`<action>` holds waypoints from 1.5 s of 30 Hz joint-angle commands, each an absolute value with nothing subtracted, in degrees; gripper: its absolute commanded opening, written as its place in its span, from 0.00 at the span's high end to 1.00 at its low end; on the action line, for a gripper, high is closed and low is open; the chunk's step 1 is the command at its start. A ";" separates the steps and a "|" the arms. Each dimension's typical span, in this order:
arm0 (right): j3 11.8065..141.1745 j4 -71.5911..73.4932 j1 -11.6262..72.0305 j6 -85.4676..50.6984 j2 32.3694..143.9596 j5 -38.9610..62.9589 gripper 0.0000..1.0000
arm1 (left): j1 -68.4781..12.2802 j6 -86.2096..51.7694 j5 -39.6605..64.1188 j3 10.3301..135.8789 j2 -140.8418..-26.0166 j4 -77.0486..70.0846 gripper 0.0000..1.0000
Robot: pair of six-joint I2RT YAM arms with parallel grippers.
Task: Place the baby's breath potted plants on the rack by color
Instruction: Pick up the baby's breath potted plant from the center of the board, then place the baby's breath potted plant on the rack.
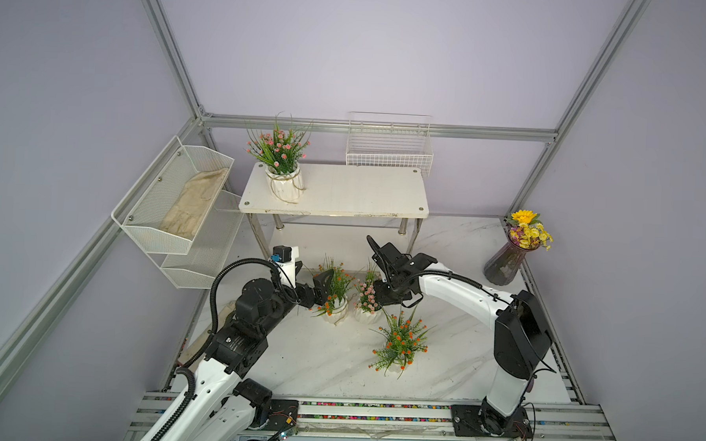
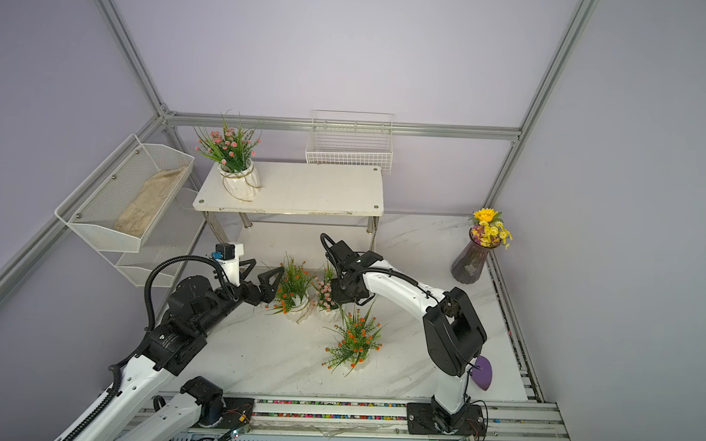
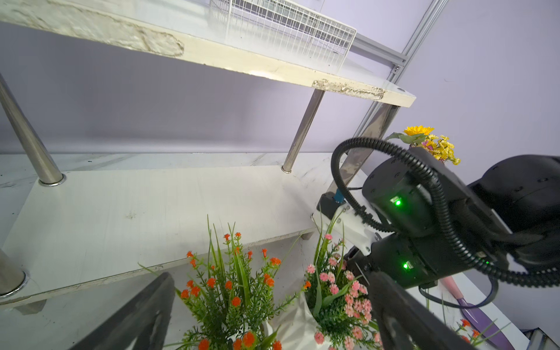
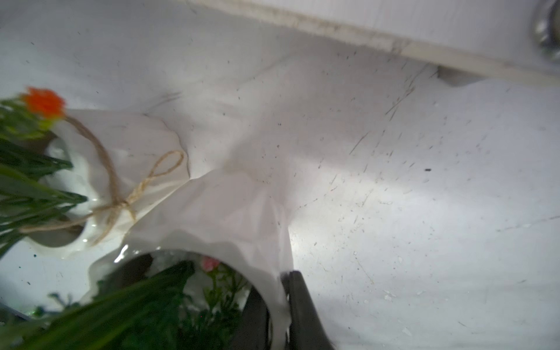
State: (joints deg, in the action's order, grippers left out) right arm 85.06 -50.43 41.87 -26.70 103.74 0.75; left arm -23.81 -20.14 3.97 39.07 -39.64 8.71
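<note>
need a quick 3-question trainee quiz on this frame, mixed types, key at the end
1. How many baby's breath plants in white ribbed ceramic pots stand on the top board of the white two-tier rack with chrome legs?
2. True or false: the left tool is shut on a pot.
3. What does the right tool pinch?
A) the wall of the pink-blossomed plant's white pot on the marble table
B) the dark purple glass vase
C) the white wire basket

Key:
1. One: the pink plant.
2. False: its jaws stand open by an orange-blossomed plant.
3. A
</note>
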 commanded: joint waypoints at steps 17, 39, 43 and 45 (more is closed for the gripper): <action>111.15 -71.28 42.10 -22.52 96.92 -1.79 0.90 | -27.34 -5.73 25.86 50.17 -49.62 8.15 0.00; 116.35 -76.25 42.10 -21.18 97.82 1.93 0.90 | -38.78 5.16 14.92 49.57 -60.40 -6.00 0.00; 115.72 -75.16 42.08 -21.22 97.49 2.41 0.90 | -38.85 5.11 15.39 50.60 -62.23 -6.46 0.00; 115.51 -75.05 42.07 -21.34 97.47 2.59 0.90 | -38.83 5.02 15.89 51.02 -63.05 -6.74 0.00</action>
State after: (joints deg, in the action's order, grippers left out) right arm 115.18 -77.62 41.87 -21.50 99.11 1.17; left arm -38.57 4.14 15.81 46.83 -62.57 -3.22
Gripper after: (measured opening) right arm 0.129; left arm 0.999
